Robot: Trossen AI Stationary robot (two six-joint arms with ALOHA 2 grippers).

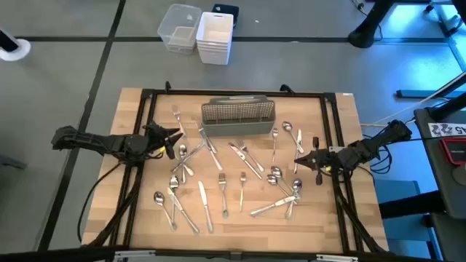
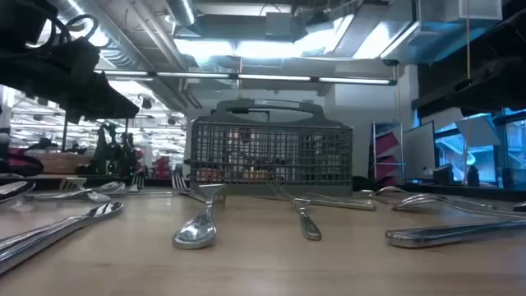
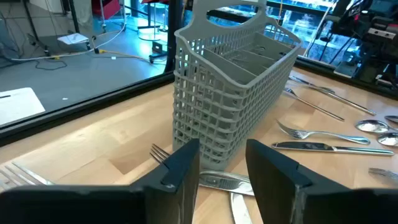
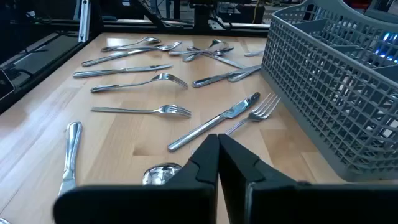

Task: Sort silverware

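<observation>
- Left arm reaches in from nine o'clock, its left gripper (image 1: 177,140) low over the table, fingers (image 3: 180,168) parted, empty.
- Right arm enters from three o'clock; right gripper (image 1: 298,160) closed, empty.

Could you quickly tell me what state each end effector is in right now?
Left end effector: open, empty, facing the caddy.
Right end effector: closed, holding nothing, above the silverware.

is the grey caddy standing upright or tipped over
Upright: the caddy stands on its base with the handle on top and its open compartments facing up.
</observation>
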